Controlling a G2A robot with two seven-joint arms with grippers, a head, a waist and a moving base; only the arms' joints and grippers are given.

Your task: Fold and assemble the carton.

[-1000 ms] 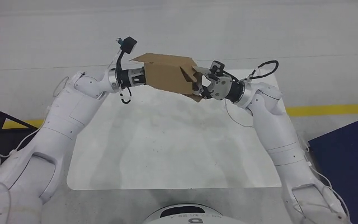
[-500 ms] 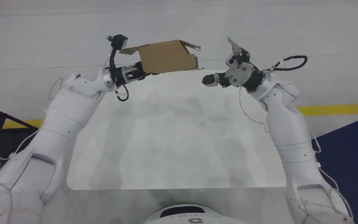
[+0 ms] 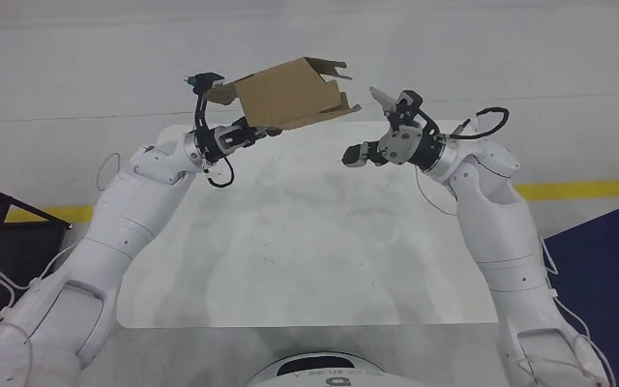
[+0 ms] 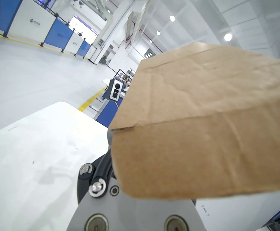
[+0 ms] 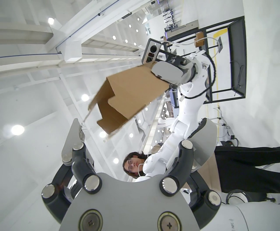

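- The left gripper [image 3: 250,131] pinches one end of the box [image 3: 290,92], high over the tabletop's [image 3: 309,252] far edge. The box could slip out.
- The right gripper [image 3: 366,126], wide open and empty just right of the box, might bend a flap wrong.

Large, bright industrial hall set up as a robot test space.
A high white ceiling [image 4: 196,19] carries beams [image 5: 98,41] and round lamps [image 5: 50,20]; the pale glossy floor [image 4: 32,65] has a yellow line [image 3: 561,191], blue partition panels [image 4: 58,35], a black metal rack [image 5: 244,56] and a white bench [image 3: 290,271].
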